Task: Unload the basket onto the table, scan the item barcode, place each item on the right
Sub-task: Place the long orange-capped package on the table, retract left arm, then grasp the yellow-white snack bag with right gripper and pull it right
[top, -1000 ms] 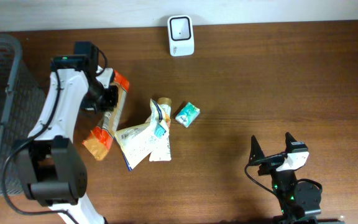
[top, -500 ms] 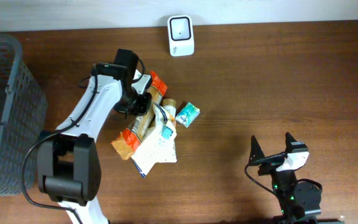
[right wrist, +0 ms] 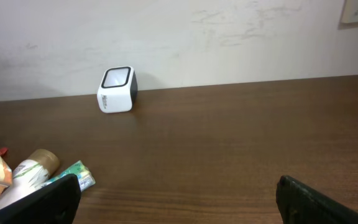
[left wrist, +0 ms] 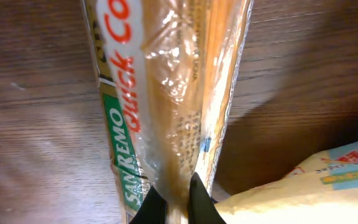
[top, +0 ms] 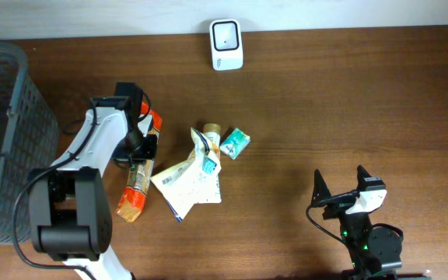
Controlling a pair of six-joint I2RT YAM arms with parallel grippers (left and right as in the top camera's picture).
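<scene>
The left hand (top: 137, 146), pinching a long orange-and-clear plastic pasta packet (top: 138, 177), has swung back from the heap it was over half a second ago. The packet now sits below-left of the white box-shaped scanner, just beside the heap: one teal sachet (top: 235, 142), one brown-capped tube (top: 208, 132) and pale pouches (top: 185, 183) of uncertain number. One grey mesh basket (top: 6, 117) hugs the brown wooden bench's (top: 379, 93) left edge. Bare wood stretches from the scanner to the right hand (top: 341, 185), fingers spread wide, far below-right.
</scene>
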